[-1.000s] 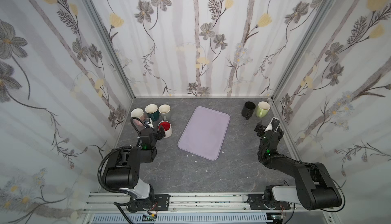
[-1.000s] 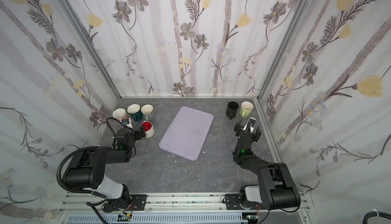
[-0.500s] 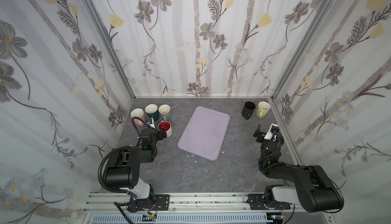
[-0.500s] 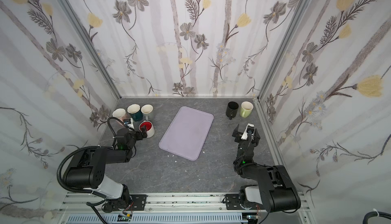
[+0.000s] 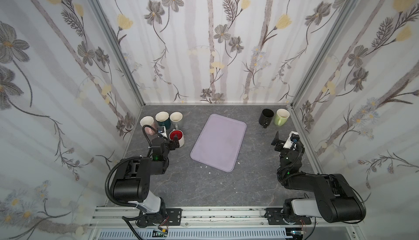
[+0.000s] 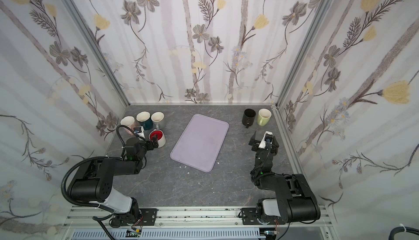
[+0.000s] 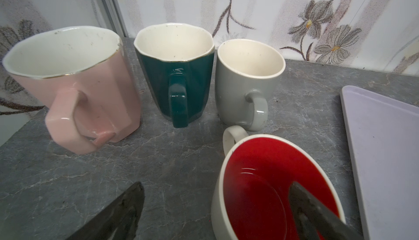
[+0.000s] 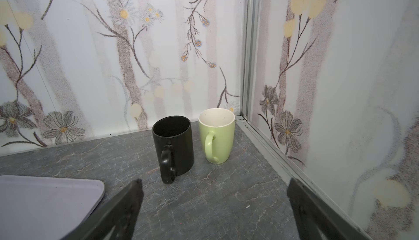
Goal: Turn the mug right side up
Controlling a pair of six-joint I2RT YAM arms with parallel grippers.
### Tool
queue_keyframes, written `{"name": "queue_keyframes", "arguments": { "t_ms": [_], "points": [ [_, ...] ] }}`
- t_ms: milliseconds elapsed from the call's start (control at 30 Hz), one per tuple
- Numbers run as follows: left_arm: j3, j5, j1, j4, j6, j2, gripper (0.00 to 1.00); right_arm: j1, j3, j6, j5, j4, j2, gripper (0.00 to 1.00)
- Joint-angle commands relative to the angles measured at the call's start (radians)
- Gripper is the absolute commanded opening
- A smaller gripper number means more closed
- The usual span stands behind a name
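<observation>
The lavender tray (image 5: 218, 142) lies between the arms. The right gripper (image 8: 214, 182) is spread and empty, well short of the black mug (image 8: 173, 143). The left gripper (image 7: 215, 186), also spread and holding nothing, is nearer its mug. The red-lined mug (image 7: 272, 182) stands at its tips, mouth up, with one jaw over the rim.

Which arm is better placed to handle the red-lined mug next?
Left. The left gripper is open astride the near rim of the upright red-lined mug, one finger inside; the right gripper, also open, sits across the tray, facing the black mug and green mug.
</observation>
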Motion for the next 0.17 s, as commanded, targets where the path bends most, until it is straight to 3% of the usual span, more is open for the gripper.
{"name": "queue_keyframes", "arguments": {
  "t_ms": [0, 133],
  "points": [
    [0.000, -0.024, -0.005, -0.018, 0.023, 0.005, 1.00, 0.000, 0.006, -0.006, -0.016, 0.026, 0.003, 1.00],
    [-0.005, -0.027, -0.005, -0.013, 0.024, 0.004, 1.00, -0.005, 0.005, -0.004, -0.021, 0.022, 0.001, 1.00]
  ]
}}
